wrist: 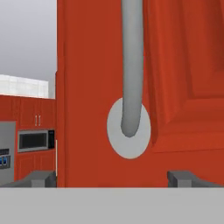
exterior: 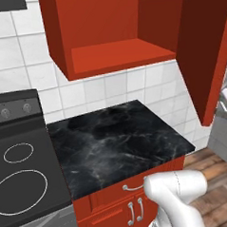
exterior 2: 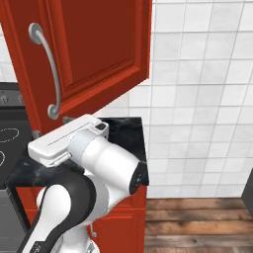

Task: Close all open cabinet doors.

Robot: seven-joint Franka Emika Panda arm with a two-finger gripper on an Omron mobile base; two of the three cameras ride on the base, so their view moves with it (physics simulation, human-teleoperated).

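Observation:
One red cabinet door (exterior: pixel 206 48) stands swung wide open at the right of the open wall cabinet (exterior: pixel 116 53), whose shelf is bare. From the right base view I see this door's panelled front (exterior 2: pixel 99 44) and its long curved silver handle (exterior 2: pixel 52 74). My gripper (exterior 2: pixel 51 126) is right at the door's lower edge, just under the handle's lower mount. In the hand view the handle (wrist: pixel 131 65) and its round mount fill the middle, very close. My gripper (wrist: pixel 113 179) is open, one fingertip on each side of the mount, nothing held.
A black marble counter (exterior: pixel 112 139) lies below the cabinet, with a dark stove (exterior: pixel 19 173) to its left. Small red base-cabinet doors (exterior: pixel 121 215) sit under the counter. White tiled wall (exterior 2: pixel 197 99) behind, wooden floor (exterior 2: pixel 197 222) to the right.

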